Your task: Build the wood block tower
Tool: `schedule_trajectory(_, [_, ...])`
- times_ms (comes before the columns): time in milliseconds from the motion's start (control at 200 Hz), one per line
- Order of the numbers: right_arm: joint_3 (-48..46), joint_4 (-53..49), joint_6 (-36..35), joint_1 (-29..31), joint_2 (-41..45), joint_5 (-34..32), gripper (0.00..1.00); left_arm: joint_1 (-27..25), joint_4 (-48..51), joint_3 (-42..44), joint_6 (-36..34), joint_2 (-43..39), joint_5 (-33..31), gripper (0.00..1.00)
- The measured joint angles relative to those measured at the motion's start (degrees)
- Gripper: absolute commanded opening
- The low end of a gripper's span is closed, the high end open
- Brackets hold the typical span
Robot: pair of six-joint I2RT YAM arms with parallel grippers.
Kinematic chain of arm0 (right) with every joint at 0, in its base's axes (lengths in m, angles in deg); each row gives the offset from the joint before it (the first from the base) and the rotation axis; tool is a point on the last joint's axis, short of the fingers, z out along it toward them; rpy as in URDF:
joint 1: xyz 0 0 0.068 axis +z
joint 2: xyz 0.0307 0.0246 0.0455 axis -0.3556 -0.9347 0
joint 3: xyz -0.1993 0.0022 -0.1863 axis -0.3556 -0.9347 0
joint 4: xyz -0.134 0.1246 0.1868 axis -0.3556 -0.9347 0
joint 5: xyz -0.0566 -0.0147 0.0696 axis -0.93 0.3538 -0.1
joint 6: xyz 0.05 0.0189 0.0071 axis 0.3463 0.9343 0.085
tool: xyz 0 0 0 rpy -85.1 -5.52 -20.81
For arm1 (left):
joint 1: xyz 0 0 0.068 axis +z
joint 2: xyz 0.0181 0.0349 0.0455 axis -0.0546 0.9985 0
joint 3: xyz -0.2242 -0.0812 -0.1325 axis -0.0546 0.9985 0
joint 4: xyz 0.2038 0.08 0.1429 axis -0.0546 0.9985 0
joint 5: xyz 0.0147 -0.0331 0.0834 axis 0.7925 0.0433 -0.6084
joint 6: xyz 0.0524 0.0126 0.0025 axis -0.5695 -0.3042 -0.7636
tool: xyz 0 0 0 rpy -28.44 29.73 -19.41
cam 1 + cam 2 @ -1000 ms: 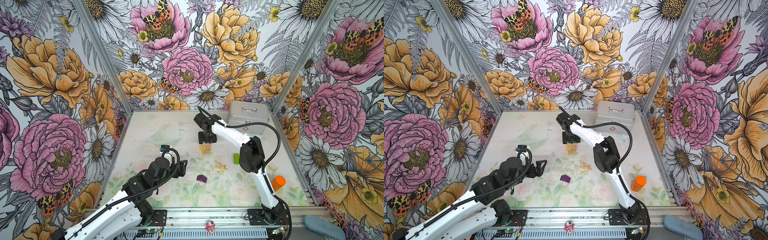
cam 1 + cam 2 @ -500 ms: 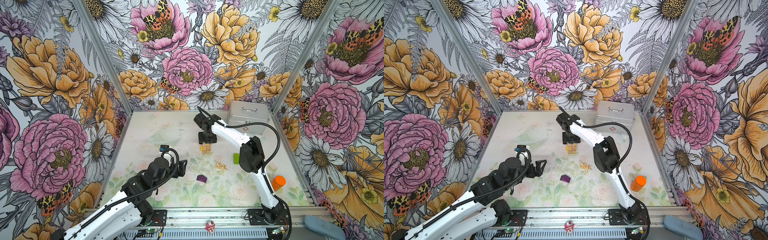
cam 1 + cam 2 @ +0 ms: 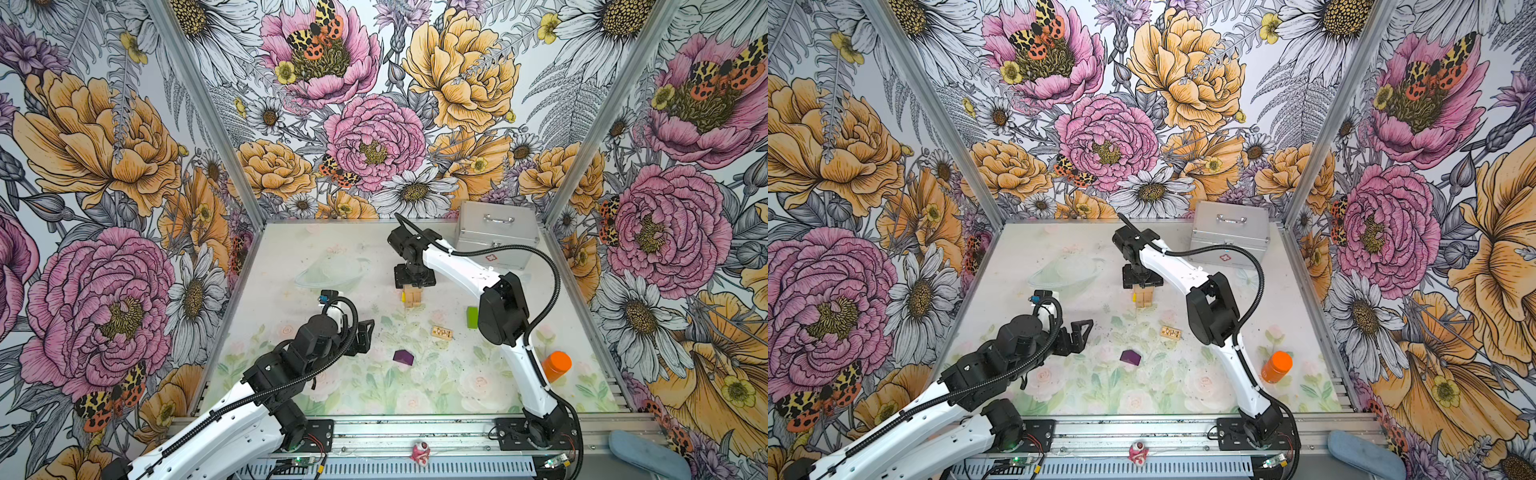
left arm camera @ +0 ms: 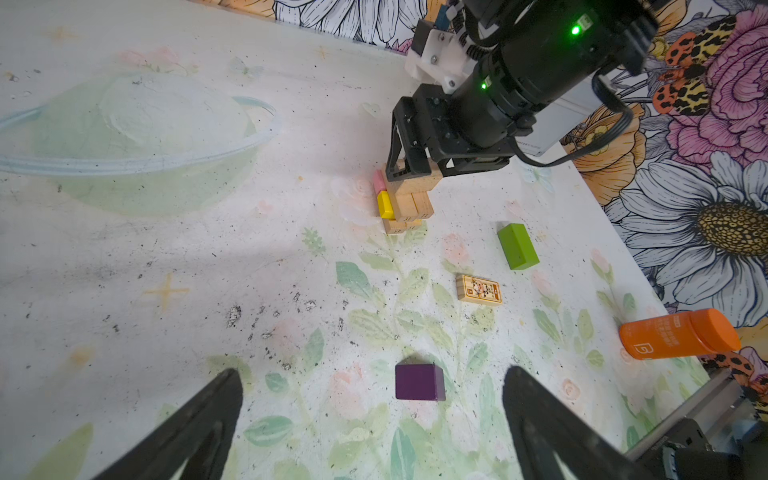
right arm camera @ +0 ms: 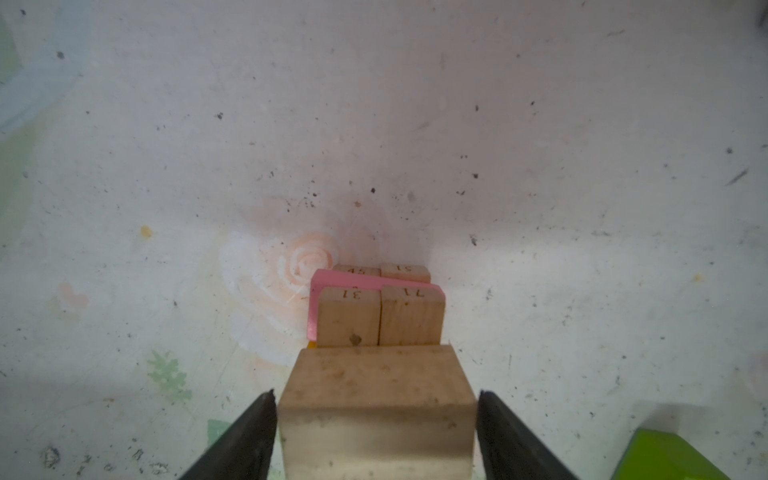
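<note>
Near left, the left gripper [image 3: 362, 334] hangs above the flower-printed table mat [image 3: 291, 257], jaws spread wide, nothing between them. Just right of it lies the dark purple house-shaped wood block [image 3: 403, 357]. Mid-table stands the tower [image 3: 412, 297]: crossed tan planks with a yellow block [image 4: 385, 204] on its left side and a pink block [image 5: 332, 279] among them. The right gripper [image 5: 376, 397] sits over it, hiding its top in both top views. Its fingers [image 5: 249, 428] flank the topmost tan plank [image 5: 376, 436], but whether they press it I cannot tell. Right of the tower lie a tan block with a printed picture [image 3: 441, 332] and a lime-green block [image 3: 471, 318], half covered by the right arm's elbow [image 3: 500, 309]. Far right, the silver metal case [image 3: 496, 232] is shut, contents unseen; near right stands an orange bottle [image 3: 557, 365].
</note>
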Motion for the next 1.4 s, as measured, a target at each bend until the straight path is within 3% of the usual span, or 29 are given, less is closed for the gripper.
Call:
schedule_trajectory(325, [0.0,-1.7,-0.1,0.0,3.7,-3.4,0.8,0.0,1.3,-0.2,0.0,-0.8,0.0,0.99])
schedule_trajectory(480, [-2.1,-1.9,-0.2,0.0,12.1,-6.1,0.8,0.0,2.9,-1.9,0.5,-2.4,0.5,0.99])
schedule_trajectory(635, [-11.9,-0.7,0.0,0.0,23.9,-8.7,0.81,-2.3,2.9,-2.9,2.5,-4.2,0.5,0.99])
schedule_trajectory(806, [-30.6,3.5,1.3,0.0,36.1,-9.8,0.81,-11.5,3.2,-3.2,5.7,-2.4,-2.9,0.99])
schedule_trajectory(1091, [-62.3,10.3,3.4,-4.0,55.4,-8.5,0.81,-32.1,4.0,-11.6,10.5,14.3,-15.2,0.99])
schedule_trajectory(1256, [-71.1,14.4,3.1,-8.9,59.5,-6.4,0.81,-39.6,4.0,-19.6,11.6,24.4,-20.9,0.99])
schedule_trajectory(1401, [-74.0,18.8,1.8,-11.1,59.5,-3.5,0.81,-42.6,3.8,-23.8,11.9,29.9,-23.0,0.99])
